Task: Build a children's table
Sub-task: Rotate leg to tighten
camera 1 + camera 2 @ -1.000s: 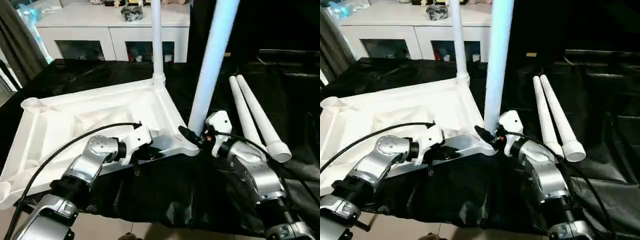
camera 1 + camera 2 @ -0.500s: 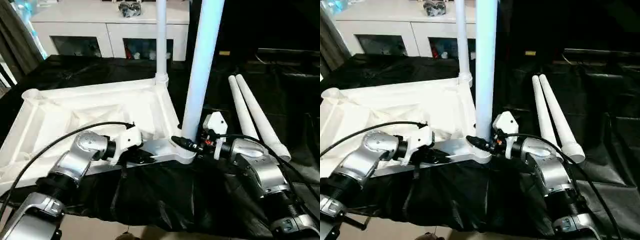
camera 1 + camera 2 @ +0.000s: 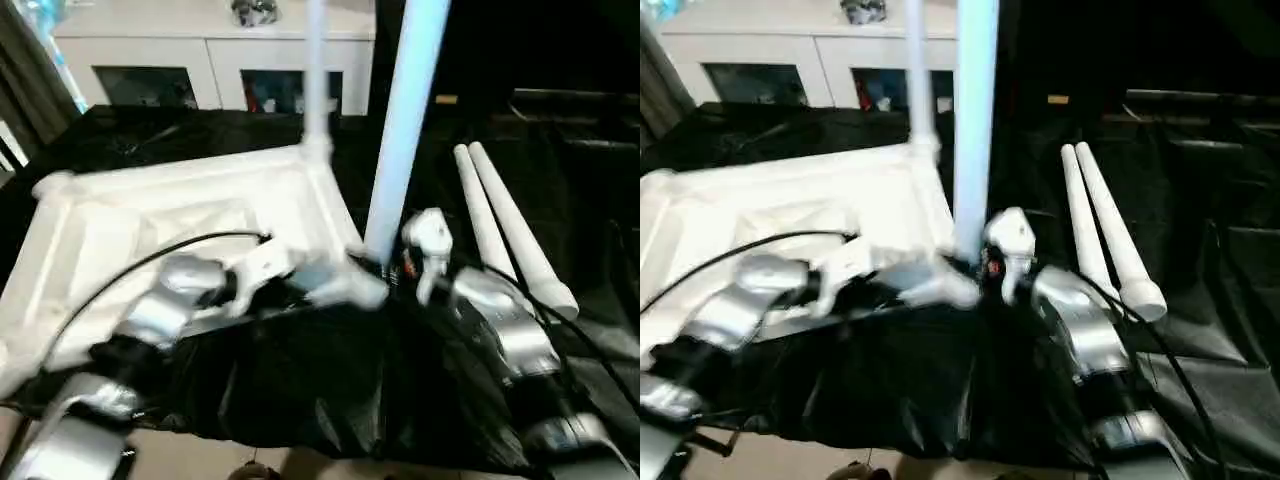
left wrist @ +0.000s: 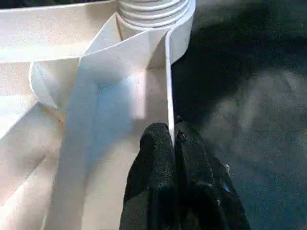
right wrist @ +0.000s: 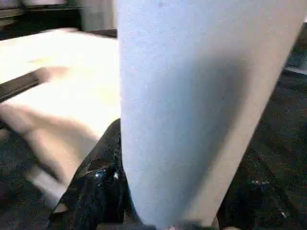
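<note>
The white tabletop (image 3: 170, 215) lies upside down on black cloth, ribs up. One white leg (image 3: 316, 80) stands upright in its far right corner. My right gripper (image 3: 388, 266) is shut on the base of a second leg (image 3: 403, 130), holding it nearly upright at the near right corner socket (image 3: 362, 292); the wrist view has this leg (image 5: 192, 96) between the black fingers (image 5: 96, 182). My left gripper (image 4: 171, 133) is shut on the thin rim wall (image 4: 169, 86) of the tabletop's near edge, a short way from a ringed round socket (image 4: 153, 9). Two more legs (image 3: 500, 230) lie side by side to the right.
A white cabinet (image 3: 215, 50) with glass doors stands behind the table. The black cloth (image 3: 330, 400) hangs over the near table edge, with floor (image 3: 200, 462) below. Black cables run along both silver forearms.
The leg in my right gripper still leans a little to the right, slightly less than before, at the near right corner. The camera has also shifted. Both grips are unchanged.
</note>
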You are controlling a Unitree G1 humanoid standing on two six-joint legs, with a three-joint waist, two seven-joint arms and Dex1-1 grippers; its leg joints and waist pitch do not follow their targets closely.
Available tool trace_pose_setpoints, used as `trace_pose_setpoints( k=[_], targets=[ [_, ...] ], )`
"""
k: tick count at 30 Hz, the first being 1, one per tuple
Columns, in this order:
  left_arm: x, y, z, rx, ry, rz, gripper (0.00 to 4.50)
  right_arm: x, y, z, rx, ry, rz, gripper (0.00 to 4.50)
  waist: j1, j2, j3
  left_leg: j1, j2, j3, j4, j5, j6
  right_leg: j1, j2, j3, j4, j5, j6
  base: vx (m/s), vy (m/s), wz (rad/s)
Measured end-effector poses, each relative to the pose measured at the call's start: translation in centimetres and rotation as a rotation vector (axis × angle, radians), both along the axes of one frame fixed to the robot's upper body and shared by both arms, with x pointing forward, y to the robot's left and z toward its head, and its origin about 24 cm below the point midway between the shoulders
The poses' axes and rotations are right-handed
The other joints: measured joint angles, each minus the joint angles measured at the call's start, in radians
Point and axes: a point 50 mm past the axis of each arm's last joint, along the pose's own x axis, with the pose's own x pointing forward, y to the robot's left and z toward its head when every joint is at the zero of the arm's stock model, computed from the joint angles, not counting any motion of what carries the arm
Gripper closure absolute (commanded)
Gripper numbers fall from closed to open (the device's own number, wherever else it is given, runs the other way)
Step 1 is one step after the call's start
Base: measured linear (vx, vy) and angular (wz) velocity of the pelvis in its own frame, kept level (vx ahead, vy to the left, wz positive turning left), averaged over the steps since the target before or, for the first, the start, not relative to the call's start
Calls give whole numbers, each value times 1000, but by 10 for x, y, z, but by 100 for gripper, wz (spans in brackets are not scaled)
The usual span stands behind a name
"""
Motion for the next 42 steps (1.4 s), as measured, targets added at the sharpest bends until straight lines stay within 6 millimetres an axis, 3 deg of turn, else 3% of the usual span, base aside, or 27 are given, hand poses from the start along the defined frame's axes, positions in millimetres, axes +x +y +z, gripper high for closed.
trace_pose_setpoints(
  k=[8,11,16,19,21,30,42],
  targets=[
    [3,-45,4,-27,-39,195,450,26,2,6,-11,-6,-257,259,4,1,1,-3,0,0,-2,0,0,-1,0,-1,-3,2,-4,0,0,0],
    [3,-48,5,-26,-54,205,450,27,2,7,-6,-13,-275,259,5,1,0,-5,0,1,-2,0,0,-1,0,-1,-5,-1,-4,0,0,0],
    [4,-47,6,-10,-65,204,450,29,4,6,11,-10,-283,259,2,0,0,-6,0,1,-2,0,0,-1,0,-1,-7,0,-4,0,0,0],
    [4,-46,7,1,-70,203,450,29,6,5,34,-11,-286,189,2,0,0,-5,0,1,-2,0,0,-1,0,-2,-6,-1,-4,0,0,0],
    [3,-46,7,6,-79,199,450,29,6,2,67,14,-287,187,2,1,0,-5,0,1,-2,0,0,-1,0,-2,-7,-1,-4,0,0,0],
    [4,-38,10,11,-107,145,450,24,-3,1,91,15,-178,94,4,5,3,-15,1,1,-1,3,5,-8,1,-3,-7,0,-4,0,0,0],
    [-7,-9,10,17,-71,-60,450,-5,-25,-3,-14,37,167,86,12,7,4,-16,1,1,1,3,6,-8,1,-3,-5,-1,-5,0,0,0]
  ],
)
